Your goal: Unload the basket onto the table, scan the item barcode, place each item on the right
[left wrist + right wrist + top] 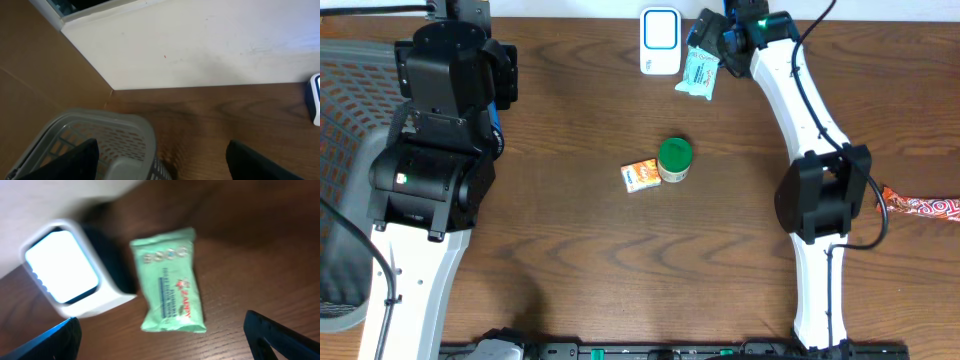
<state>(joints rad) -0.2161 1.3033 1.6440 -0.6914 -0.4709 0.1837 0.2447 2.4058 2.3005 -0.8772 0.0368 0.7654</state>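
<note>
Lying flat on the counter [570, 250], the green packet [170, 287] sat just beside the white scanner [65, 270], seemingly touching its base, though blur hid the contact. The right end effector [165, 342] hung above it with jaws wide apart, gripping nothing. The left end effector [165, 162] stood open and empty over the basket [100, 127] corner.

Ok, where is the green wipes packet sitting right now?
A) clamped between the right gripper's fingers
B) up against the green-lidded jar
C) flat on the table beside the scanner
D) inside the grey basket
C: the right wrist view shows the green wipes packet lying flat on the table next to the scanner, with the right gripper open above it and its fingers wide of the packet.
</note>
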